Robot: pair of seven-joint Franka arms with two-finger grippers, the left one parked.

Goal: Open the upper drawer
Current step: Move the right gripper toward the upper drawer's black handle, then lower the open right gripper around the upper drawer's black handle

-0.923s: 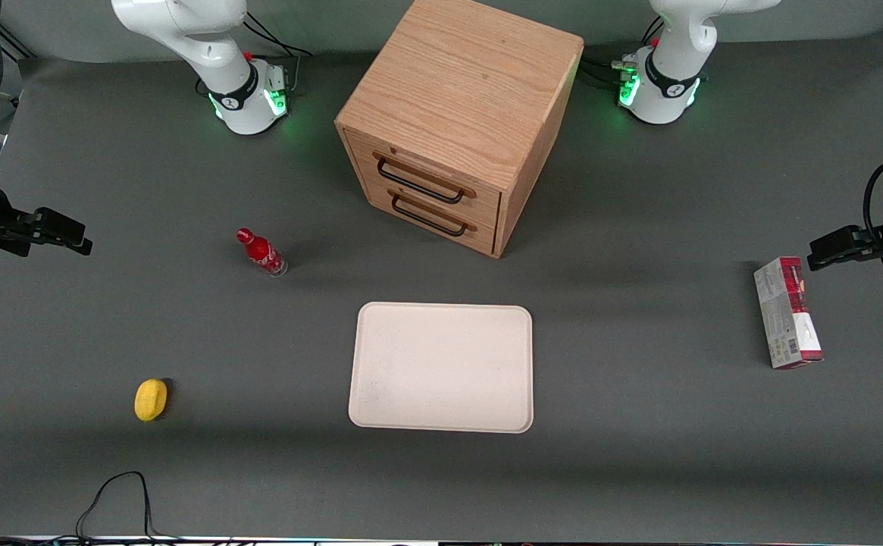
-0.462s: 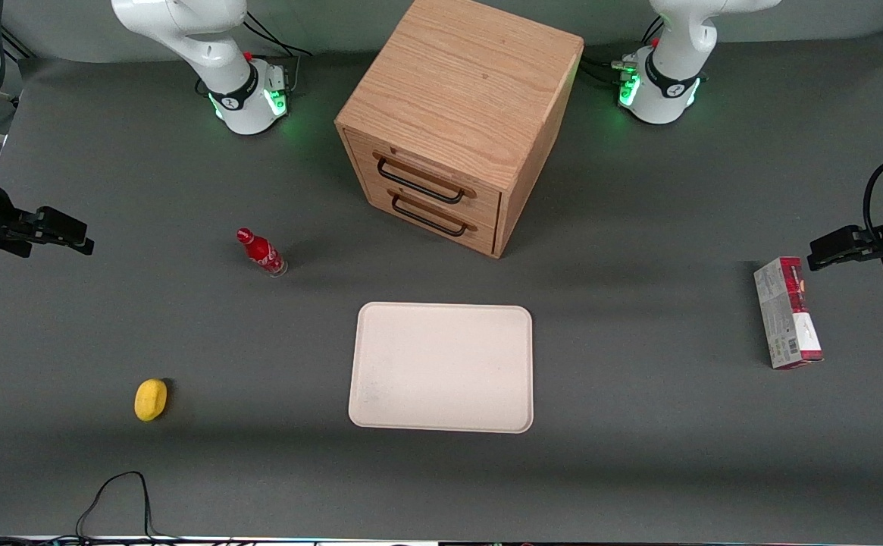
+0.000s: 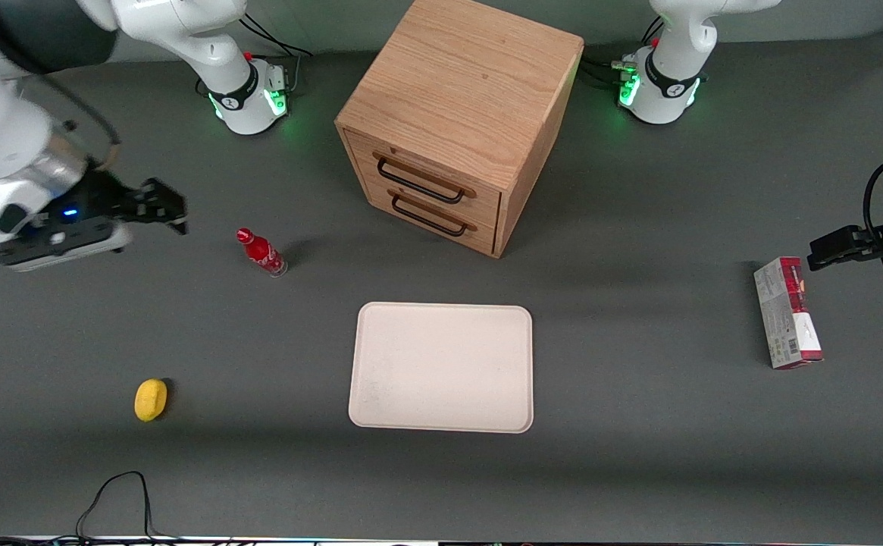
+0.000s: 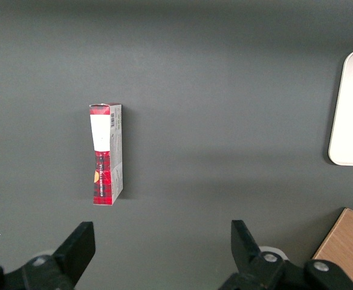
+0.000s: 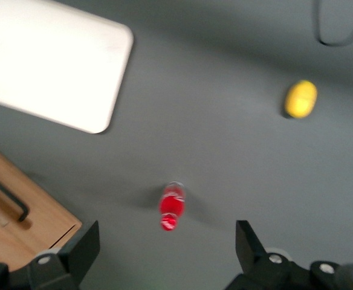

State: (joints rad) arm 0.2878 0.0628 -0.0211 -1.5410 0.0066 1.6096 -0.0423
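Observation:
The light oak cabinet [image 3: 464, 91] stands at the back middle of the table. Its upper drawer [image 3: 430, 176] is closed, with a black wire bar handle [image 3: 420, 180] across its front. The bottom drawer [image 3: 432, 216] below it is closed too. My right gripper [image 3: 164, 205] hangs open and empty above the table, toward the working arm's end, well apart from the cabinet, with a red bottle [image 3: 261, 252] between them. In the right wrist view the open fingers [image 5: 83, 251] frame the red bottle [image 5: 171, 205], and a cabinet corner with a handle [image 5: 10, 202] shows.
A cream tray [image 3: 441, 367] lies in front of the cabinet, nearer the front camera. A yellow lemon [image 3: 150, 399] lies near the front, toward the working arm's end. A red and grey box [image 3: 787, 312] lies toward the parked arm's end.
My right gripper has swung in from the table's edge toward the red bottle and the cabinet. The drawers, bottle, tray and lemon have not moved.

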